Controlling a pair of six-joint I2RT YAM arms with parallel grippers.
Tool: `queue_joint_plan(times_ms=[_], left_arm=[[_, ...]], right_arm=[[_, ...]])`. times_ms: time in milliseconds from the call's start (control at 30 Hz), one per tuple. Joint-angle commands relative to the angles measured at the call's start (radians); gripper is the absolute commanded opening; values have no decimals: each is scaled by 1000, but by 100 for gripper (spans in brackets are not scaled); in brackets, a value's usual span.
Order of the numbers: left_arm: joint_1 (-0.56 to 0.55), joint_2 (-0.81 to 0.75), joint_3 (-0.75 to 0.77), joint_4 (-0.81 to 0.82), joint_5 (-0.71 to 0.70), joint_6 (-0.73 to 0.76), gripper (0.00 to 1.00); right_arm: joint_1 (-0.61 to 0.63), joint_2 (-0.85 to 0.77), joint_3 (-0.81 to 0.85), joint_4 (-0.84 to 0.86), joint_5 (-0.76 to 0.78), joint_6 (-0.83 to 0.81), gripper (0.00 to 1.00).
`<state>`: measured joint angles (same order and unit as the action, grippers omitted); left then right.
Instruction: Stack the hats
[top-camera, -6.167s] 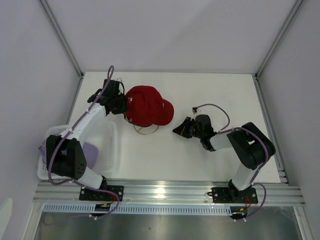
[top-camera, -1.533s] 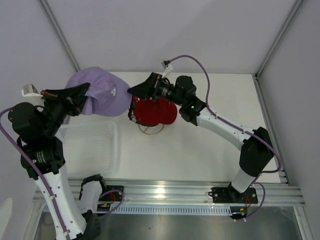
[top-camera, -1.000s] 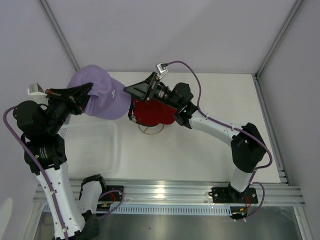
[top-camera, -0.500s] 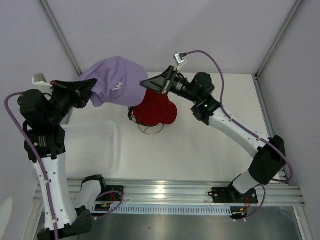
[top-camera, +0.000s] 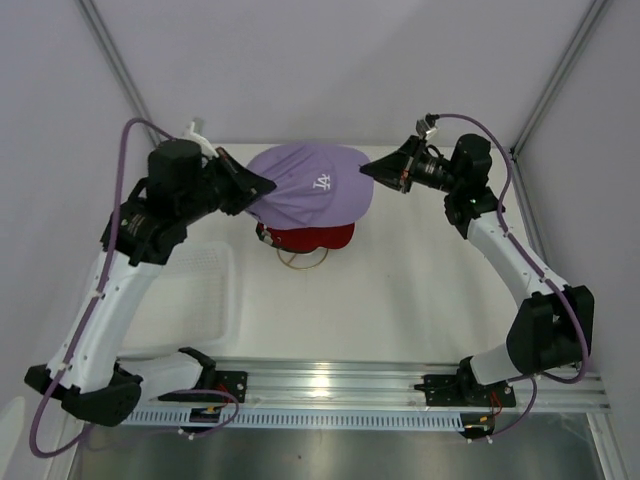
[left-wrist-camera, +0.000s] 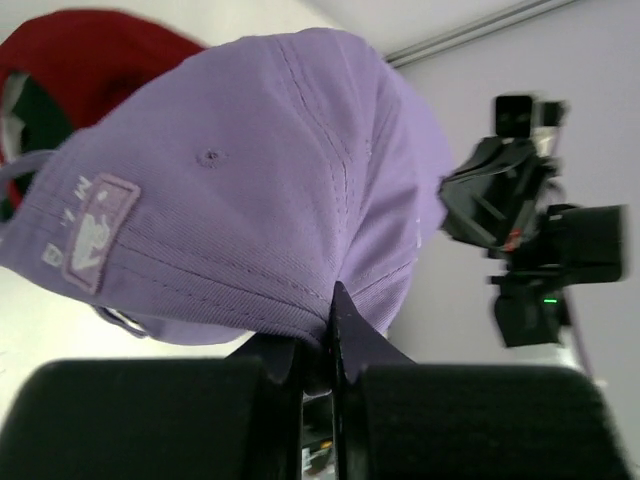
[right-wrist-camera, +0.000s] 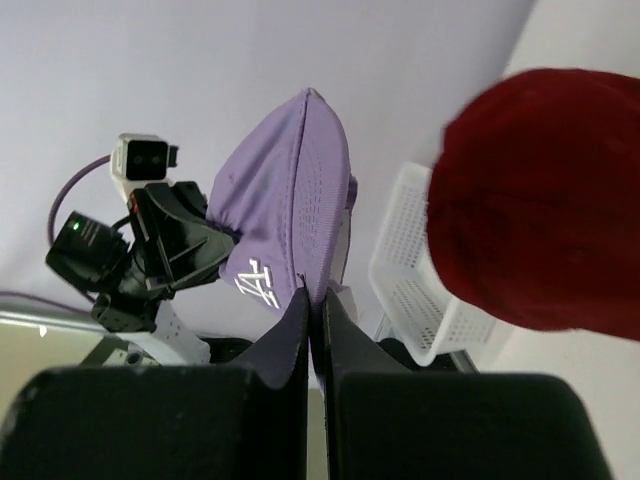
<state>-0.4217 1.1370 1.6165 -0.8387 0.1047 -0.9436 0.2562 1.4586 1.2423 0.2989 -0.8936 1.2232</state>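
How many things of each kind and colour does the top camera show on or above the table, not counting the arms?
lavender cap: 1
red cap: 1
gold wire stand: 1
white mesh basket: 1
Total: 4
Anything under the red cap is hidden in this view.

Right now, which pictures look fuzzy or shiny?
Left wrist view: the right arm behind the lavender hat is blurred. Right wrist view: the red hat looks soft. Top view: sharp, with glare on the metal rail.
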Motion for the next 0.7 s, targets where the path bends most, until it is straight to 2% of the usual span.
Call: queue_joint_plan(times_ms=[0, 133, 500, 600, 633, 667], left_arm=[[-66, 0, 40, -91, -247, 95, 1], [-86, 24, 8, -86, -313, 109, 1], [-86, 155, 16, -100, -358, 173, 2], [-74, 142, 22, -140, -422, 209, 17], [-46, 127, 32, -146, -437, 221, 32], [-23, 106, 43, -146, -422, 248, 41]], right_arm=[[-97, 19, -17, -157, 59, -103, 0], [-106, 65, -23, -184, 68, -180, 0], [-109, 324, -41, 60, 13, -148, 0], [-109, 391, -44, 127, -37, -140, 0], [-110, 404, -44, 137, -53, -142, 0], [-110, 425, -46, 144, -62, -148, 0]])
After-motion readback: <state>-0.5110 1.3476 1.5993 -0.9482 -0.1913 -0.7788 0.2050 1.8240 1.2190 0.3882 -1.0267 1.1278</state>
